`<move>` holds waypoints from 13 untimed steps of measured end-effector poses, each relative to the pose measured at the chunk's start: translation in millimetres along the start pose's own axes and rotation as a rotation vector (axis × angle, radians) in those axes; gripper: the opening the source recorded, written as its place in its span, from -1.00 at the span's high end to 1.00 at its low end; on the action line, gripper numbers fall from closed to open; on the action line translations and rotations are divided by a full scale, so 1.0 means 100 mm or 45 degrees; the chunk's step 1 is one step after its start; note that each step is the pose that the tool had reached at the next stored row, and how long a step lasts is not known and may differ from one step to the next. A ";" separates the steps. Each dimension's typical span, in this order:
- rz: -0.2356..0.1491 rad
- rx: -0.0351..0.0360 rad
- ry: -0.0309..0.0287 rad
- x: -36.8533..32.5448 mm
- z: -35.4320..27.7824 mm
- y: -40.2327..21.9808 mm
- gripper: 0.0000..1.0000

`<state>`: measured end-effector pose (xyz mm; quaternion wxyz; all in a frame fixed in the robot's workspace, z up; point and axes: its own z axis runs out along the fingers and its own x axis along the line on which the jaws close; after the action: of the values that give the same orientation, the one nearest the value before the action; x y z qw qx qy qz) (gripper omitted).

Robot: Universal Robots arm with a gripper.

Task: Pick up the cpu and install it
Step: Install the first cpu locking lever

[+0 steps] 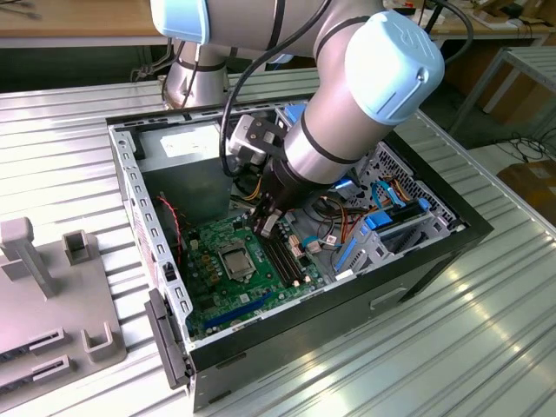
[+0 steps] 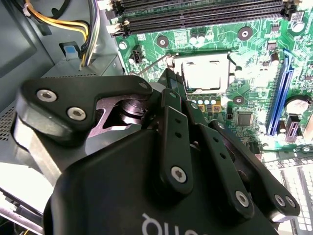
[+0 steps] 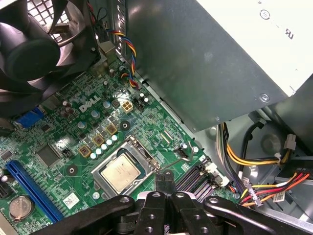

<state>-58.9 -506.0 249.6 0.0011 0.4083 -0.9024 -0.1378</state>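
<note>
Cpu (image 3: 120, 172) seated in socket frame (image 3: 128, 169); jaws (image 3: 165, 182) clenched empty just beside; RAM slots (image 2: 200, 14), fan (image 3: 36, 54) near.

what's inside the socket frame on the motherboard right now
The cpu lies inside the socket frame, silver top showing, with the gripper just beside it. The contacts beneath it are covered.

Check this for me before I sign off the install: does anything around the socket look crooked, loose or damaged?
The socket's lever sticks out, not latched down. The cpu lies flat and square inside the socket frame on the motherboard, with no visible damage. The gripper hovers just beside the socket, touching nothing I can see.
</note>
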 end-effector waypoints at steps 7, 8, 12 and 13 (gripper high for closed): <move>0.000 -0.0007 0.0007 -0.035 -0.006 -0.038 0.79; 0.000 -0.0008 0.0007 -0.035 -0.006 -0.038 0.79; 0.000 -0.0008 0.0007 -0.035 -0.006 -0.039 0.79; 0.000 -0.0008 0.0007 -0.036 -0.006 -0.039 0.79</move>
<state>-53.6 -506.0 249.6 0.0015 0.4082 -0.9024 -0.1380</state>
